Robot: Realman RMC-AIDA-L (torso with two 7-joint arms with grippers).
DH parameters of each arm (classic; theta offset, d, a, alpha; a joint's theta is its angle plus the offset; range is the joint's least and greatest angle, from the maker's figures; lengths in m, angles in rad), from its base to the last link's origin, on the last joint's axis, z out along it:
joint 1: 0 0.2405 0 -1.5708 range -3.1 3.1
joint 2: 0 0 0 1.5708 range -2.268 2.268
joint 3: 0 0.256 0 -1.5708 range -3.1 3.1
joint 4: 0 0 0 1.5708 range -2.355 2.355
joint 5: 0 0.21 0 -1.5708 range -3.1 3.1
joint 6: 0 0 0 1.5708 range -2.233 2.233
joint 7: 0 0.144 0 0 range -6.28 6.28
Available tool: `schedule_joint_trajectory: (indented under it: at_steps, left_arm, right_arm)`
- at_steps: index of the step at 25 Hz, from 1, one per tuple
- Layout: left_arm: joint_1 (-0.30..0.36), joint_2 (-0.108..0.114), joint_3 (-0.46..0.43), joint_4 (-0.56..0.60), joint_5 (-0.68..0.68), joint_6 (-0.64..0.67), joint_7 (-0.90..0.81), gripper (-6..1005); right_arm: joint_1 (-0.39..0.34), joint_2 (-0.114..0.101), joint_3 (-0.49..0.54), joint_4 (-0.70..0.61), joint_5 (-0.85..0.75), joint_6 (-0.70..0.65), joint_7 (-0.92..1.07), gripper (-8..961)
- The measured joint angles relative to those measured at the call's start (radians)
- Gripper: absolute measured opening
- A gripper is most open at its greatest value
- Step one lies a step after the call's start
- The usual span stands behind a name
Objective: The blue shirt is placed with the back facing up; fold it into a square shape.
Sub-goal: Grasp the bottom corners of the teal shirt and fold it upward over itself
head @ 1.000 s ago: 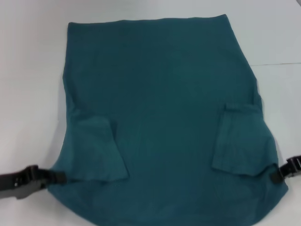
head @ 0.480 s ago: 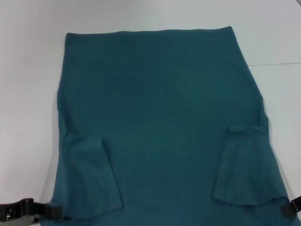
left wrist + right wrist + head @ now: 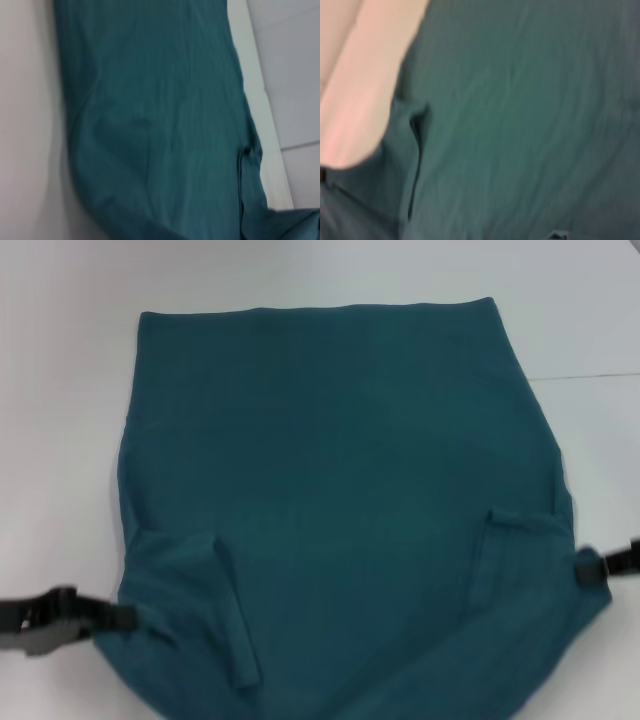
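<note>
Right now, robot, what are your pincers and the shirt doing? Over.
Left pincer and right pincer each clamped on a near side edge of the shirt. Sleeves folded in, near end lifted. Nothing in the way.

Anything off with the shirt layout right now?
Slightly uneven. On the blue shirt, the left folded-in sleeve lies slanted, the right one sits higher. The left gripper and right gripper meet its side edges at different heights.

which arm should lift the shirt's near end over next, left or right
Neither alone, probably both. The left gripper and right gripper each grip a near side edge of the blue shirt, so lifting together would keep the fold even.
</note>
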Motion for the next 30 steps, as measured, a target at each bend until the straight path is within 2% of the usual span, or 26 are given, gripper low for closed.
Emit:
schedule_joint_trajectory:
  at_steps: [10, 16, 18, 20, 25, 30]
  left_arm:
    - [-0.205, 0.024, 0.012, -0.050, 0.000, -0.234, -0.210, 6]
    - [-0.316, 0.047, 0.075, -0.113, 0.009, -0.473, -0.245, 6]
    - [-0.338, 0.041, 0.122, -0.135, 0.009, -0.574, -0.251, 6]
    - [-0.351, 0.026, 0.178, -0.154, 0.009, -0.678, -0.254, 6]
    - [-0.360, -0.001, 0.281, -0.189, 0.012, -0.881, -0.255, 7]
    - [-0.360, -0.004, 0.348, -0.197, 0.022, -0.962, -0.248, 7]
  right_arm:
    - [0.073, 0.001, 0.012, 0.012, 0.113, 0.233, 0.121, 95]
    - [0.131, 0.005, -0.002, 0.071, 0.119, 0.432, 0.130, 104]
    - [0.149, 0.010, -0.025, 0.113, 0.119, 0.524, 0.123, 107]
    - [0.164, 0.014, -0.058, 0.161, 0.117, 0.617, 0.116, 110]
    - [0.189, 0.027, -0.172, 0.251, 0.110, 0.856, 0.113, 117]
    - [0.209, 0.038, -0.250, 0.291, 0.100, 0.984, 0.123, 125]
